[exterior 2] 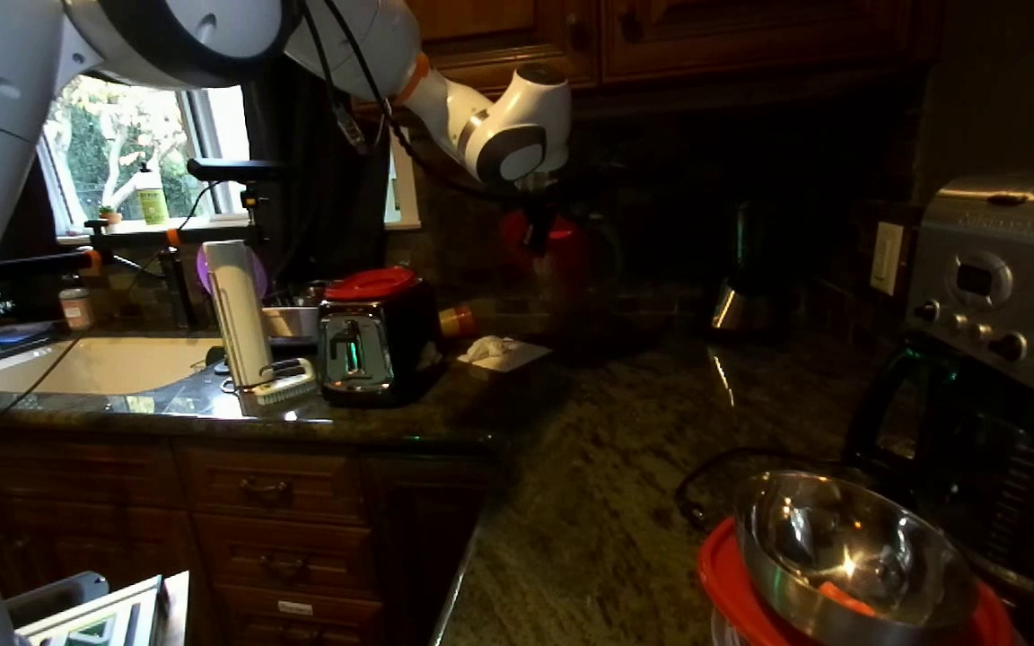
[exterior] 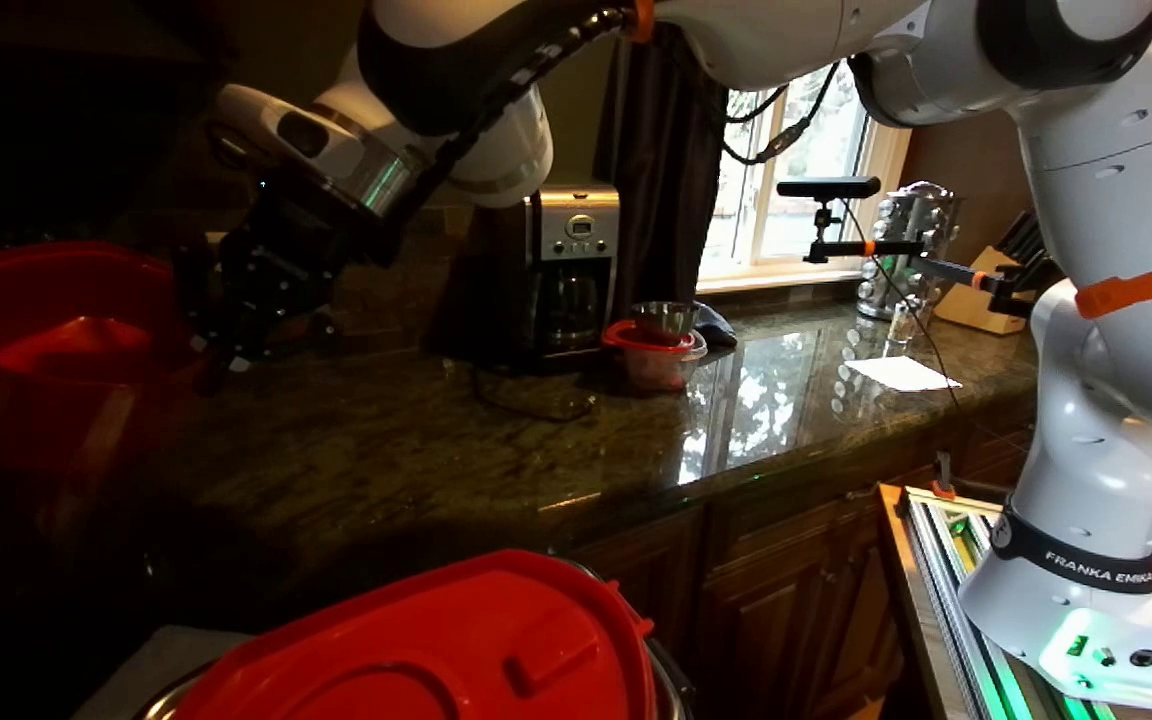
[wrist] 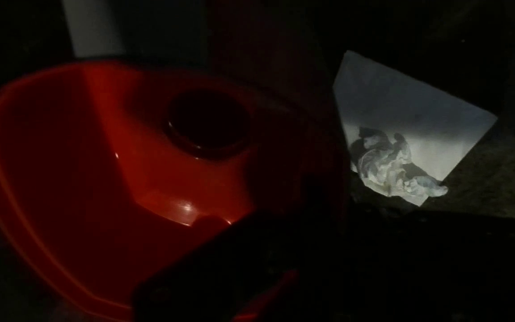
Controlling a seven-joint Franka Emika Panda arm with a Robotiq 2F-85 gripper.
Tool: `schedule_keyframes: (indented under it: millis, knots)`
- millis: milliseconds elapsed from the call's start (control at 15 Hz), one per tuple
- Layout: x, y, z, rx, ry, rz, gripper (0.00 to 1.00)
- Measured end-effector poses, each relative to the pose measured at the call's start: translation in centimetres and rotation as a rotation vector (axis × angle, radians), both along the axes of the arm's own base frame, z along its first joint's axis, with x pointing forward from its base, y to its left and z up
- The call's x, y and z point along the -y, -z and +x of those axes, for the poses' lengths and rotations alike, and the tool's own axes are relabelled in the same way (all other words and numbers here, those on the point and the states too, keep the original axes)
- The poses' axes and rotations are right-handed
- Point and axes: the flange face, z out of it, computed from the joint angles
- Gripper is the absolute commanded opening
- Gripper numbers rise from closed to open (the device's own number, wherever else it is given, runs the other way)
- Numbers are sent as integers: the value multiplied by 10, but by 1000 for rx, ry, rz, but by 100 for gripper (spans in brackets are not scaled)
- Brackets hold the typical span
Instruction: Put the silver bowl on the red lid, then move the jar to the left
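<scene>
Since, in an exterior view, the silver bowl [exterior 2: 867, 543] sits on the red lid [exterior 2: 722, 574], step two seems in hand | in an exterior view, pincer [exterior: 236, 350] beside red jar [exterior: 36, 400] | wrist view: too dark to tell if gripping | likely next: shift further left, release

The arm [exterior: 786, 42] arches outward, claw [exterior: 248, 335] tilted downward.
</scene>
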Motion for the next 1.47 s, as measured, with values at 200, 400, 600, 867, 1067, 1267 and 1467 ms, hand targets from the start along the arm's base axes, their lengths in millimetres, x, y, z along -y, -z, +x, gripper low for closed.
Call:
schedule_keyframes:
  millis: [200, 400, 600, 867, 1067, 1267, 1467]
  knots:
    - [-14, 9, 8, -37, -58, -39, 2]
    - [-31, 19, 13, -73, -123, -82, 2]
    - [-55, 25, 19, -64, -166, -90, 2]
    - [-78, 29, 29, -50, -189, -69, 2]
    - [-84, 35, 38, -67, -163, -53, 2]
    - [-84, 34, 47, -82, -108, -49, 2]
    - [-86, 32, 52, -91, -67, -47, 38]
